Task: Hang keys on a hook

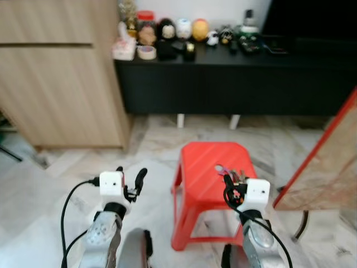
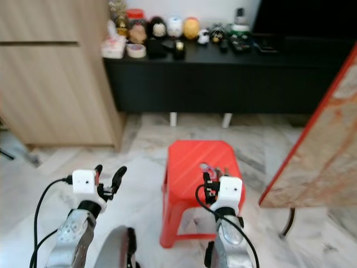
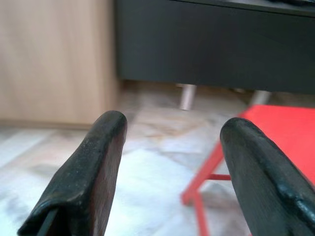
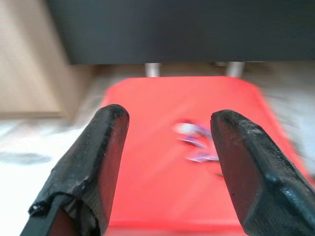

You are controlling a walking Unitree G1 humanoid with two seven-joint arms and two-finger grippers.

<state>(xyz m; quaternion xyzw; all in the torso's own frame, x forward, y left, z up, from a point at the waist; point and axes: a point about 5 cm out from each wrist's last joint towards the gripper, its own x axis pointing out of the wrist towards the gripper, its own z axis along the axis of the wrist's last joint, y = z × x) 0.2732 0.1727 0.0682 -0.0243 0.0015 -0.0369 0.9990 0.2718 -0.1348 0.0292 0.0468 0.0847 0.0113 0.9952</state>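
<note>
Lying on top of the red stool (image 1: 209, 167), toward its 3 o'clock edge, the keys (image 4: 196, 141) rest just ahead of the right gripper (image 4: 167, 147), fingers spread, holding nothing. At the stool's 9 o'clock, the left gripper (image 3: 172, 162) hovers over marble floor (image 1: 50, 184), likewise released.

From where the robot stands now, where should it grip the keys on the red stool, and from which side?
Likely from above, at the bunched middle: the keys lie flat on the red stool, so no edge is raised. The open right tool hangs just over them.
</note>
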